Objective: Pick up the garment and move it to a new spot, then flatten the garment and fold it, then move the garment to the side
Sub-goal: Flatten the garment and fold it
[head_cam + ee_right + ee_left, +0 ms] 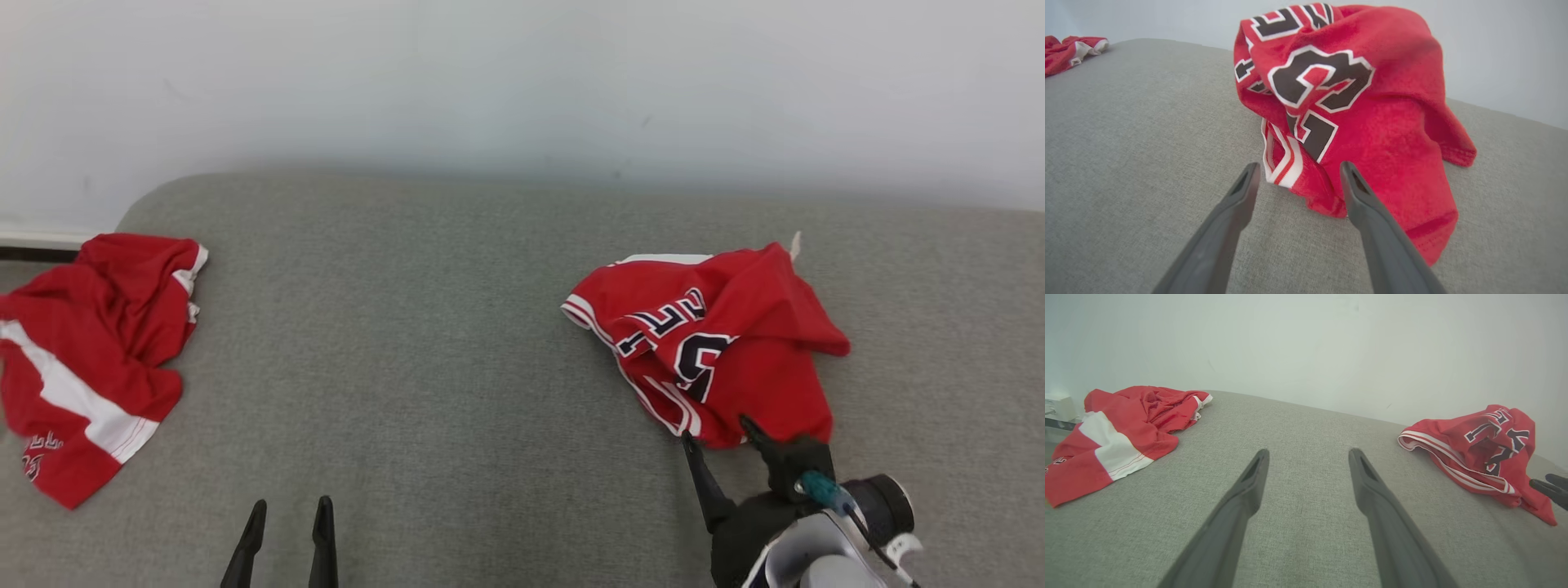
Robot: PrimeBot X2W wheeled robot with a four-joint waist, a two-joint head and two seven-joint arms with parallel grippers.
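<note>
Both spread and empty: my right gripper [715, 430] at the edge of the red garment [735, 351], my left gripper [290, 508] over grey cushion [424, 367].

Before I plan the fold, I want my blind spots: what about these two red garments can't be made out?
- Jersey: in the head and right wrist views its own folds hide part of the lettering.
- Red-and-white garment: the head view's left edge cuts it off; its small print is unreadable.
- Right gripper: open at the jersey's hem, overlapping the cloth in its wrist view, so contact cannot be told.
</note>
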